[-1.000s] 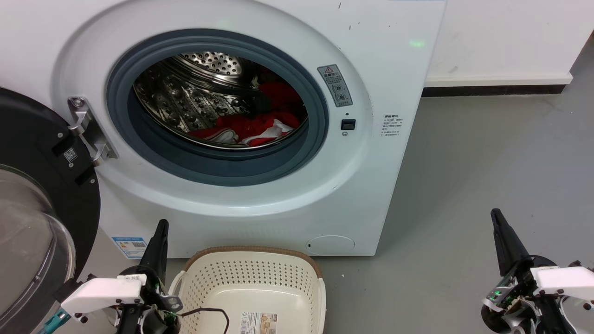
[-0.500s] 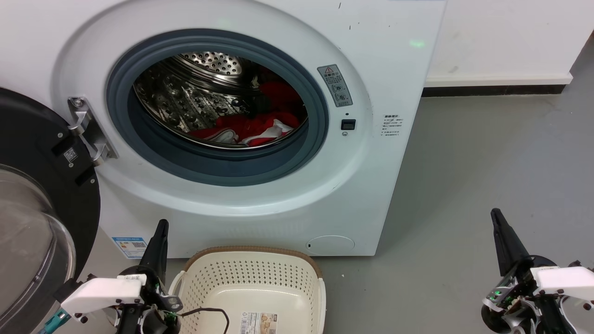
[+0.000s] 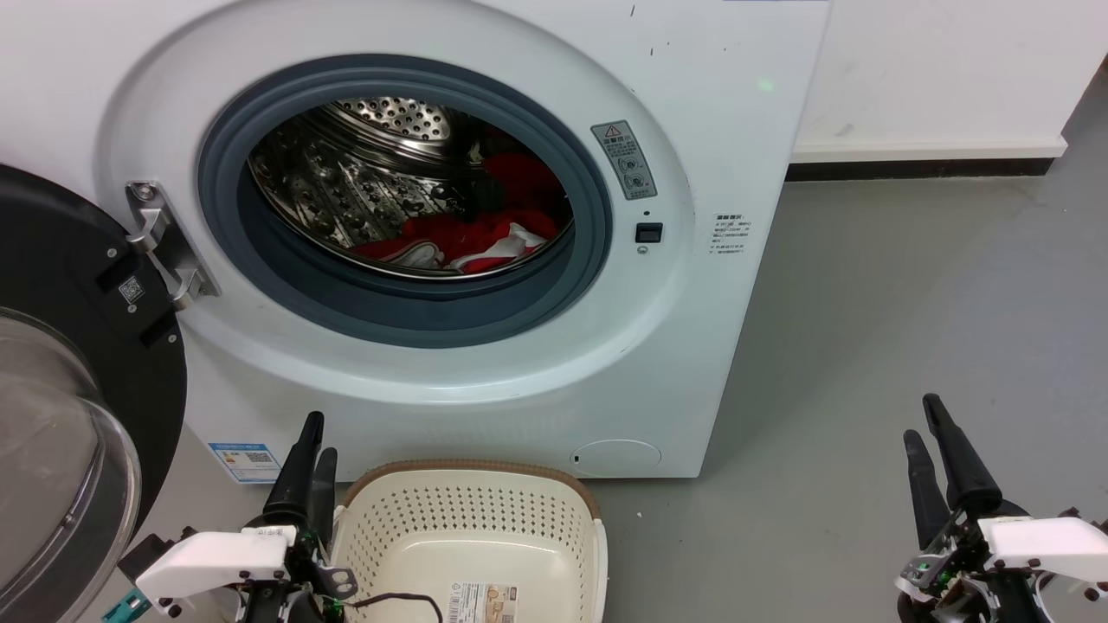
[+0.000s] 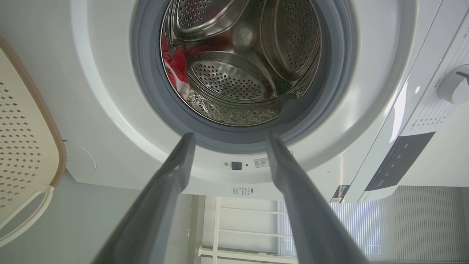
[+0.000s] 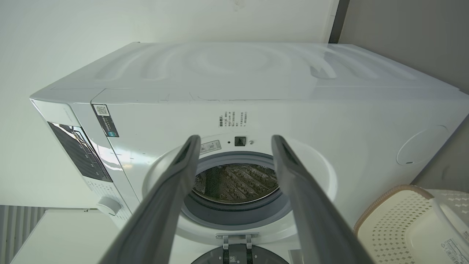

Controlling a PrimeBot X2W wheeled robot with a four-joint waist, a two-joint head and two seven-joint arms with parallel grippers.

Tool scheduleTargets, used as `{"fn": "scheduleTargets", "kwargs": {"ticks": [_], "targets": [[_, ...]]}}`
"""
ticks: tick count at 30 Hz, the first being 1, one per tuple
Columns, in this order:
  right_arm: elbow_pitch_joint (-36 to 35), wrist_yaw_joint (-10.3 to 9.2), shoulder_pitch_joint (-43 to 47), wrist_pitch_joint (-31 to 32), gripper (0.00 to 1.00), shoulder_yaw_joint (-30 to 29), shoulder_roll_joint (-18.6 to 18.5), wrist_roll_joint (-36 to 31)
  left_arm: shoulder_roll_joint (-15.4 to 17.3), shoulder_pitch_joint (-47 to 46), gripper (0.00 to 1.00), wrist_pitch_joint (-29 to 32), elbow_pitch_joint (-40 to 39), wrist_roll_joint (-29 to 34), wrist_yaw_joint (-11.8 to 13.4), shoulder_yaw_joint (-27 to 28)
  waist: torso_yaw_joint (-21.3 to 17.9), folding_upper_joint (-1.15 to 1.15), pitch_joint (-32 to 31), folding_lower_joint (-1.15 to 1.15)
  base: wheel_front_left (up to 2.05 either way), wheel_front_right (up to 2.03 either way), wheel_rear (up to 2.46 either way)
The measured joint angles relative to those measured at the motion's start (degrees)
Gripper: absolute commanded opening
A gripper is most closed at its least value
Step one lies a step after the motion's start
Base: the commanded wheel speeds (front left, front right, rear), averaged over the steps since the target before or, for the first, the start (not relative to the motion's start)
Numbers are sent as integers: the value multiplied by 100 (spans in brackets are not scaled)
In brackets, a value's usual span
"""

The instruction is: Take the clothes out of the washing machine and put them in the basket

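At the lower left of the head view the left gripper (image 3: 318, 437) is seen with its two dark fingers parted, and in the left wrist view they are shown spread wide with nothing between them; the right gripper (image 3: 920, 420), at the lower right over the grey floor (image 3: 866, 303), is likewise released and bare. Just beside the left gripper, at the bottom centre, the basket (image 3: 472, 468) is set close before the washing machine (image 3: 718, 112); a label sticker (image 3: 481, 602) is fixed to its bottom, its print too small to be read. A blue-and-white label (image 3: 247, 459) is found at the machine's lower left corner, and a QR code tag (image 3: 132, 288) on the black-rimmed door (image 3: 61, 260), which is swung open at the left edge. Right of the grey rubber ring (image 3: 415, 316), a warning sticker (image 3: 624, 160) with a red triangle and a block of small printed lines (image 3: 731, 235) are placed; neither can be read. Deeper in, the clothes (image 3: 472, 234) are heaped, red with white trim, at the lower right of the steel drum (image 3: 363, 173). Behind, a white wall (image 3: 935, 69) is seen at the upper right.
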Motion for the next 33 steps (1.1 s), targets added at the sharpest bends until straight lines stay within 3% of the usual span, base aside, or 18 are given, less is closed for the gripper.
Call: {"fn": "scheduleTargets", "kwargs": {"ticks": [6, 15, 33], "targets": [[-141, 0, 83, -162, 100, 77, -1, -383, -2, -30, 100, -159, -57, 352, 0, -38, -4, 0, -8, 0, 0, 0, 0], [-333, 0, 201, -386, 100, 108, -5, -1413, 0, -36, 100, -383, -301, 1358, 134, -193, -2, 0, -17, 0, 0, 0, 0], [-723, 0, 326, -662, 100, 186, -3, -4061, 14, -152, 100, -766, -398, 3664, 381, -549, 8, 0, -34, 0, 0, 0, 0]]}}
